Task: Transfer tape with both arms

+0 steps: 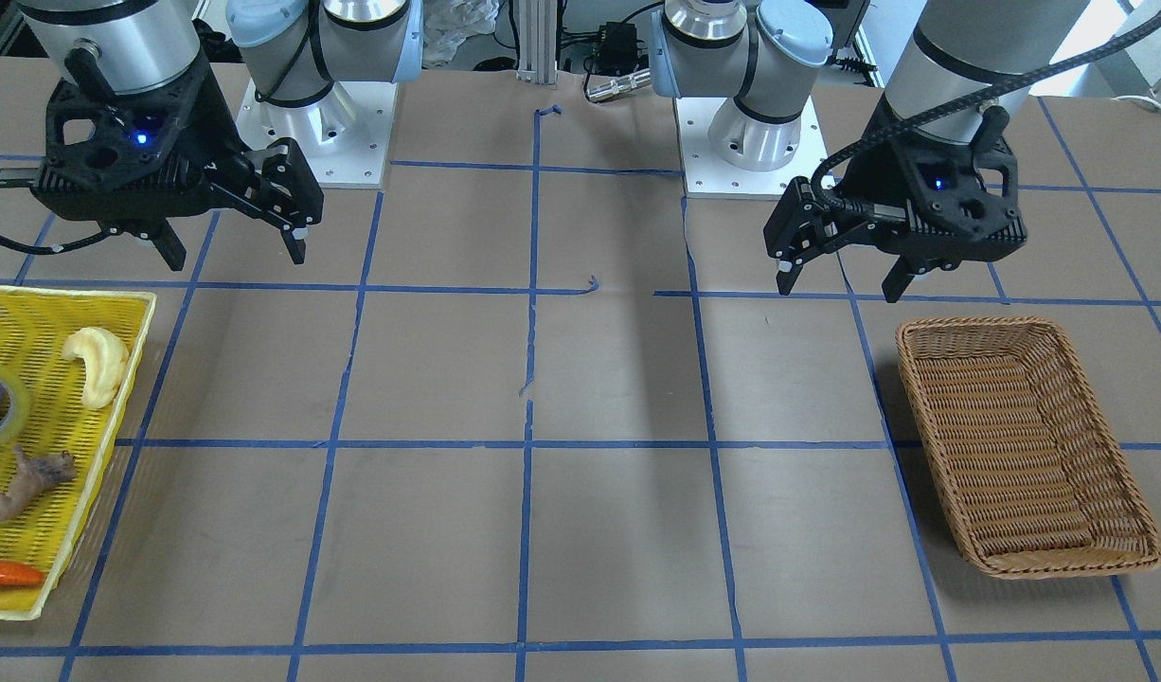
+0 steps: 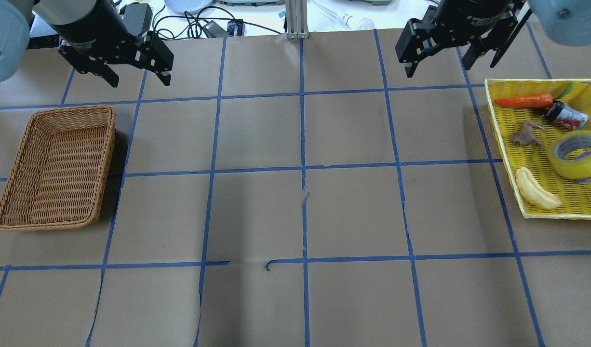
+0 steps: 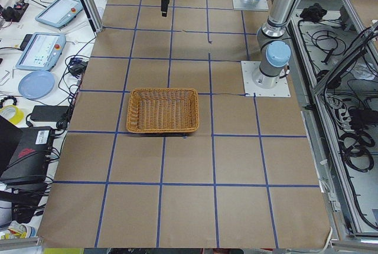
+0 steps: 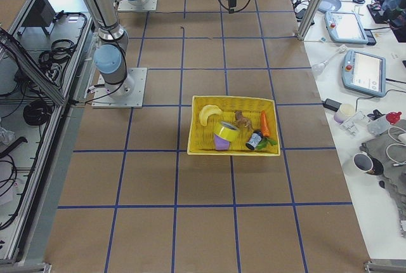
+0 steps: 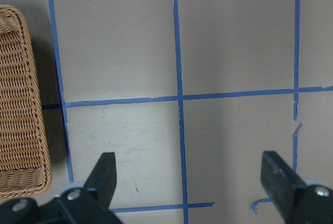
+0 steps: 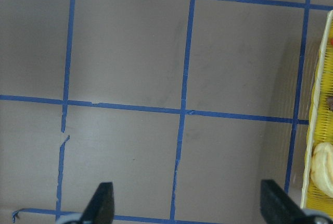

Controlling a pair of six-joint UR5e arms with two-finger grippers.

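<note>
Tape (image 2: 576,153) lies in the yellow tray (image 2: 536,81), at the right of the overhead view. Left arm (image 2: 83,19) and right arm (image 2: 474,14) hang with jaws spread and empty, so pickup looks unstarted. Next, the right arm must descend onto it.

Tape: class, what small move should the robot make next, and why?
Probably swing the right gripper, open and empty, over the yellow basket. The tape lies in that basket on the right arm's side, and the gripper hangs short of it.
</note>
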